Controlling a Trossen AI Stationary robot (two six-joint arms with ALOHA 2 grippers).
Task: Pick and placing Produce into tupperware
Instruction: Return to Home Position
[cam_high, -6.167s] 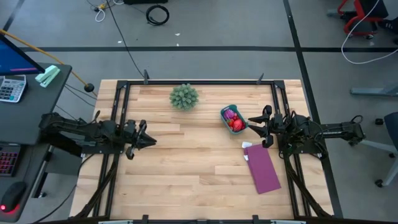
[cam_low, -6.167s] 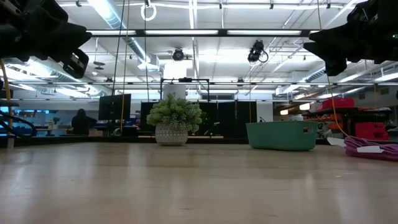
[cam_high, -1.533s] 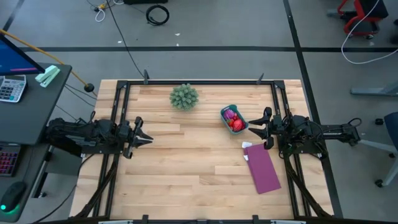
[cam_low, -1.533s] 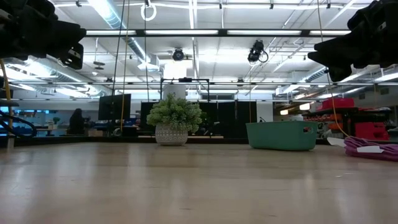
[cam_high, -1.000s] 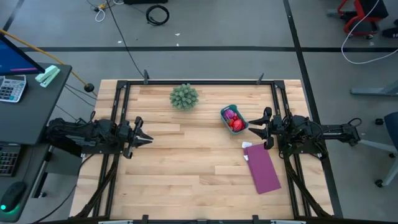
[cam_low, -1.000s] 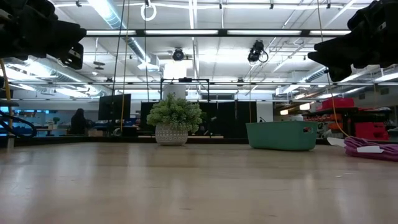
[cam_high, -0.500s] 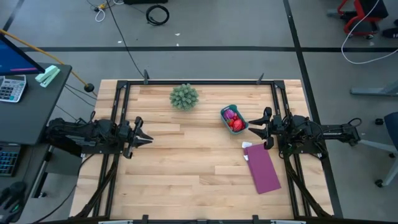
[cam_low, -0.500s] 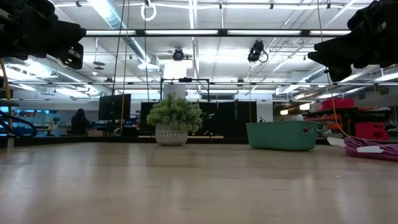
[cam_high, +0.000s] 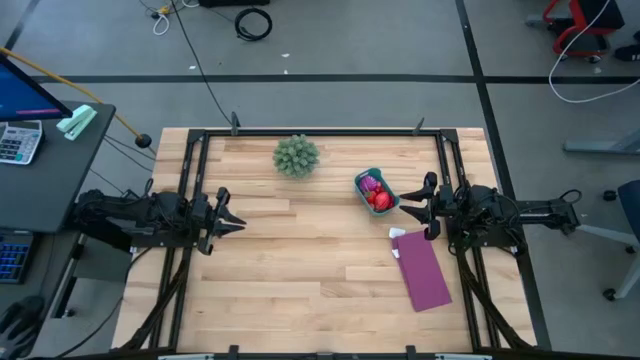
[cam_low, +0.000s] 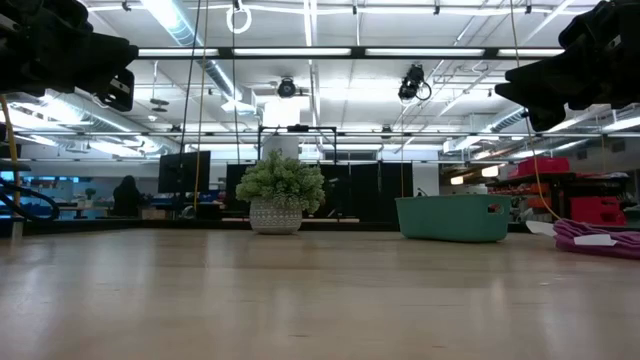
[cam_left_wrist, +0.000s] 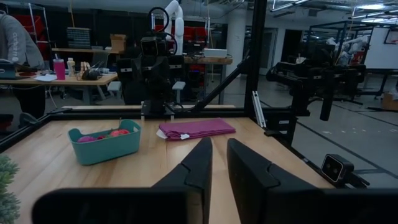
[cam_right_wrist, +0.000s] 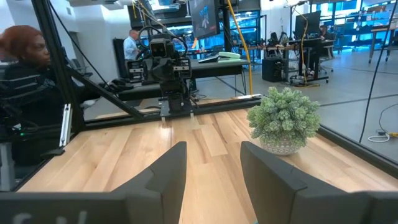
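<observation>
The teal tupperware (cam_high: 376, 192) stands on its base at the table's right far part, holding the produce: a purple-pink ball (cam_high: 372, 184) and a red one (cam_high: 380, 200). The left wrist view shows the tupperware (cam_left_wrist: 104, 144) with the produce (cam_left_wrist: 115, 132) above its rim. My right gripper (cam_high: 408, 203) hovers just right of the tub, open and holding nothing. My left gripper (cam_high: 232, 218) hovers over the table's left side, far from the tub, fingers (cam_left_wrist: 202, 163) open by a narrow gap. In the low view both arms hang high above the table.
A spiky green plant in a pot (cam_high: 296, 155) stands near the far edge. A flat purple sheet (cam_high: 421, 267) lies below the right gripper, toward the near right. Bare wood fills the table's middle and near part. A person (cam_right_wrist: 25, 81) sits beyond the table's left side.
</observation>
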